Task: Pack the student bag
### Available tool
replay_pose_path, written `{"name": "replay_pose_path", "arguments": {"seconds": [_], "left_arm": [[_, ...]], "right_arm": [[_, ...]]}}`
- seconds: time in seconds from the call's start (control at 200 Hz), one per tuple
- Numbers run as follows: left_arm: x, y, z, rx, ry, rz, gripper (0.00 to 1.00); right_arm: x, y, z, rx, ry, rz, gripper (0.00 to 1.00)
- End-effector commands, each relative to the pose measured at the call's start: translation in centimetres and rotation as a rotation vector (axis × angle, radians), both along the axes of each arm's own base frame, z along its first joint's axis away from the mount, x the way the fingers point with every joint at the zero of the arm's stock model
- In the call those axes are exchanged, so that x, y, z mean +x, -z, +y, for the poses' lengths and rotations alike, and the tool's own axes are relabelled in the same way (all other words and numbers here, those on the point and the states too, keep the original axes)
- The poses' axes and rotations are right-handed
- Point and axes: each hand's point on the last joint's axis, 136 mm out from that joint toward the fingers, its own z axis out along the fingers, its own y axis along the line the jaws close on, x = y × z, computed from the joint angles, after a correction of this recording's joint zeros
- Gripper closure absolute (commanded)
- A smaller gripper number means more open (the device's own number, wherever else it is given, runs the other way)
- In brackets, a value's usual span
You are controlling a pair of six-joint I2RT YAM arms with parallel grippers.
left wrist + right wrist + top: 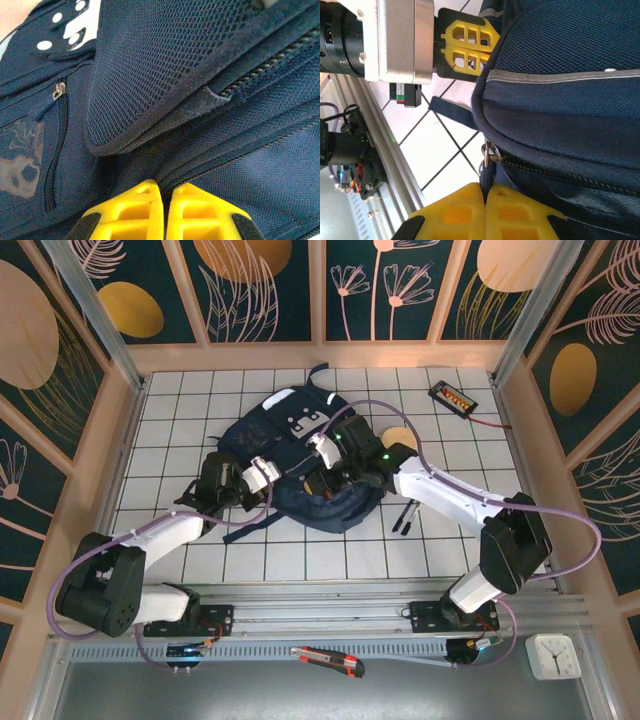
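Left gripper (166,210): yellow fingers pressed together, tips against the fabric of the student bag (262,435), with a mesh panel (165,75) just ahead. You cannot tell whether cloth is pinched.

Right gripper (485,207): jaws likewise closed. A metal zip ring (490,152) sits directly ahead of the tips, its tab running back toward them.

The bag lies flat on the tiled table (300,560) beneath both grippers. The pocket zip (59,145) left of the left gripper is drawn closed, so the interior is hidden from you.

Two dark pens (405,515) lie right of the right gripper, apart from the bag. A tan disc (400,435) lies beside that arm.
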Motion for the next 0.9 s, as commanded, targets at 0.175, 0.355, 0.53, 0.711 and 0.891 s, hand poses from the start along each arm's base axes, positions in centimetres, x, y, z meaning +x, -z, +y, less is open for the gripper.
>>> {"name": "replay_pose_path", "arguments": {"seconds": [0.175, 0.355, 0.53, 0.711, 0.891], "left_arm": [[1.2, -3.7, -2.4, -0.144, 0.042, -0.049, 1.00], [1.3, -3.9, -2.7, -0.158, 0.037, -0.046, 1.00], [0.9, -3.4, -2.0, -0.129, 0.021, -0.057, 1.00], [0.0, -2.8, -1.0, -0.090, 0.004, -0.066, 1.00], [-1.1, -3.7, 0.2, -0.087, -0.040, -0.087, 0.31]], "right_arm": [[-1.0, -1.7, 5.2, 0.133, 0.007, 0.043, 1.00], [-0.7, -0.5, 7.9, 0.153, 0.040, 0.098, 0.93], [-1.0, -1.8, 7.3, 0.186, 0.032, 0.089, 0.68], [-0.6, -4.0, 3.2, 0.198, 0.102, 0.105, 0.55], [1.5, -7.9, -1.6, 0.239, 0.251, 0.099, 0.51]]}}
